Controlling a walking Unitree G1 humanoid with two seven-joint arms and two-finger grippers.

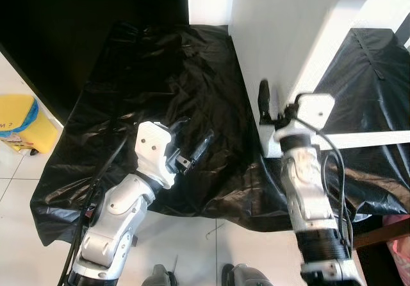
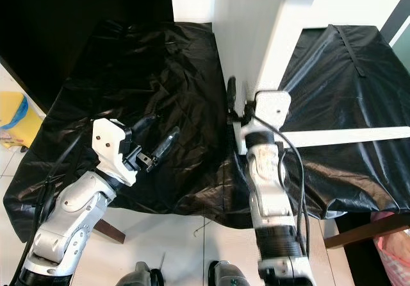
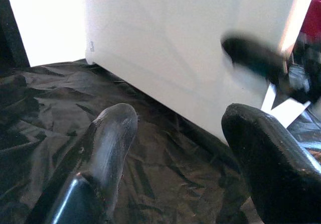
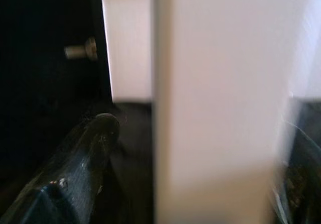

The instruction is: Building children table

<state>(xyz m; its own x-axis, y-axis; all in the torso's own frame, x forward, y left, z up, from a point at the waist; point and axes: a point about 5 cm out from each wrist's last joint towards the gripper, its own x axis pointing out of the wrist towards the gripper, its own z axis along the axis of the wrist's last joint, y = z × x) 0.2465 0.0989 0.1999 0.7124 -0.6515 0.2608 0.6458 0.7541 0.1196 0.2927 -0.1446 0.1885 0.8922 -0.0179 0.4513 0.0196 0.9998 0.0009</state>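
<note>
Black plastic sheeting [image 1: 173, 74] covers my worktop. At two o'clock the white table panel [image 1: 282, 23] stands on edge; my right hand [image 1: 264, 109] straddles its lower edge. My left hand [image 1: 192, 148] hovers wide, empty, at nine o'clock. Stiff, smooth board: grip edges.

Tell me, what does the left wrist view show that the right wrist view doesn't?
Left wrist view: the left gripper, fingers open above crumpled black plastic sheeting, with the right arm's blurred black finger against the white table panel.

Right wrist view: one dark finger beside a white upright part very close up, and a small metal peg in the dark background.

Both share white table parts and black fingers.
</note>
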